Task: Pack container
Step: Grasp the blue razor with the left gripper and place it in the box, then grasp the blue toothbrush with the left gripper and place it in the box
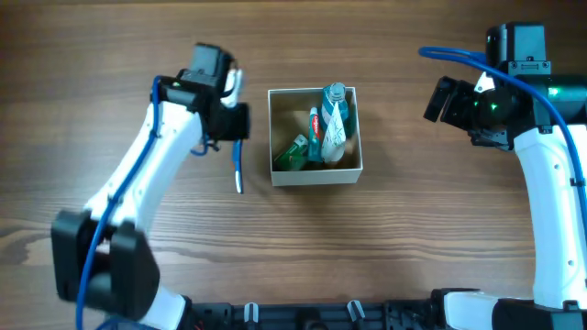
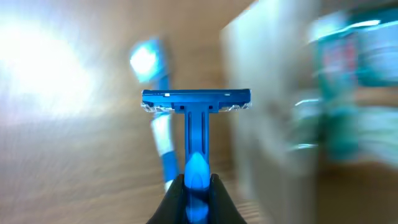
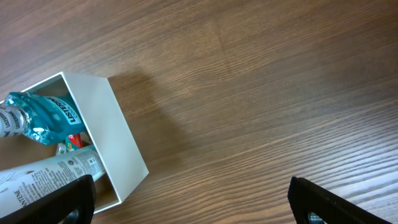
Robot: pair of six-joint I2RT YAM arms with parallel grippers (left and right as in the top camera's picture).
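Observation:
The container, a white-walled square box with a tan inside, stands mid-table. It holds a teal mouthwash bottle, a white tube and a green item. My left gripper is just left of the box, shut on a blue razor whose head points away from the jaws. My right gripper is open and empty, right of the box. In the right wrist view its fingers are wide apart, with the box wall at the left.
A blue and white toothbrush lies on the wooden table left of the box, below my left gripper. It shows blurred behind the razor in the left wrist view. The box shows blurred at that view's right.

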